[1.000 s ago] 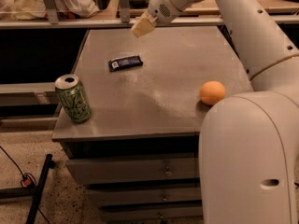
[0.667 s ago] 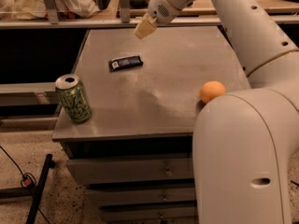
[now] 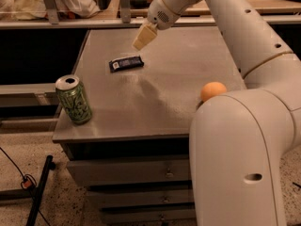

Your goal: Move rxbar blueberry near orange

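The rxbar blueberry (image 3: 126,63), a flat dark bar with a pale label patch at its left end, lies on the grey tabletop (image 3: 155,98) left of centre. The orange (image 3: 213,91) sits at the table's right side, partly hidden behind my white arm. My gripper (image 3: 143,36) hangs in the air just above and slightly right of the bar, its cream fingers pointing down-left with nothing in them.
A green drink can (image 3: 75,99) stands upright near the table's front left corner. My bulky white arm (image 3: 240,159) fills the lower right. Drawers sit under the tabletop, a shelf with clutter runs along the back, and a black rod lies on the floor at left.
My gripper has come down and slightly forward toward the bar. My arm's lower segment has swung further left, covering more of the orange. Bar, orange and can have not moved.
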{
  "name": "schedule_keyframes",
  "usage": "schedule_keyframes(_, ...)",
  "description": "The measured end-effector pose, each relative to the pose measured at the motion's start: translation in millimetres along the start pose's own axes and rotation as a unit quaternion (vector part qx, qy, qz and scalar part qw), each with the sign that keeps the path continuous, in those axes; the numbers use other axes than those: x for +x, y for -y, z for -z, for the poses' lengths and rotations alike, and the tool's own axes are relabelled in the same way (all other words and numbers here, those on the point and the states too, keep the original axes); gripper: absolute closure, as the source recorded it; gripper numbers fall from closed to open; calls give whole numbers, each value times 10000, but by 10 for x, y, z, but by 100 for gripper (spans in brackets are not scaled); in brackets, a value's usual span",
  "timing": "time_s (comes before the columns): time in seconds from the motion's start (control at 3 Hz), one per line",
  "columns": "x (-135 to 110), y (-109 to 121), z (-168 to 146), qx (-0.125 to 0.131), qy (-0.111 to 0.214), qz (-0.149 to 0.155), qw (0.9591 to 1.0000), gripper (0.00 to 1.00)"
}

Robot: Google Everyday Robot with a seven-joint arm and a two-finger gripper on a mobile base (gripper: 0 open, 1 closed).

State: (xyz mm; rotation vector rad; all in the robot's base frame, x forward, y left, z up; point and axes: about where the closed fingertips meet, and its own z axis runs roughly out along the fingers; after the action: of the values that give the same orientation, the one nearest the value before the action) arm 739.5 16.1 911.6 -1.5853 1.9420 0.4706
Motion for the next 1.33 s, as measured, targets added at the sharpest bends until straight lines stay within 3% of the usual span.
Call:
schedule_keyframes(0.33, 82, -38, -149, -273, 50, 91, 9996, 0)
schedule_keyframes(0.67, 154, -66, -328, -487, -10, 157, 9987, 0)
schedule_keyframes(1.33, 240, -83, -575, -631, -176, 262, 9975, 0)
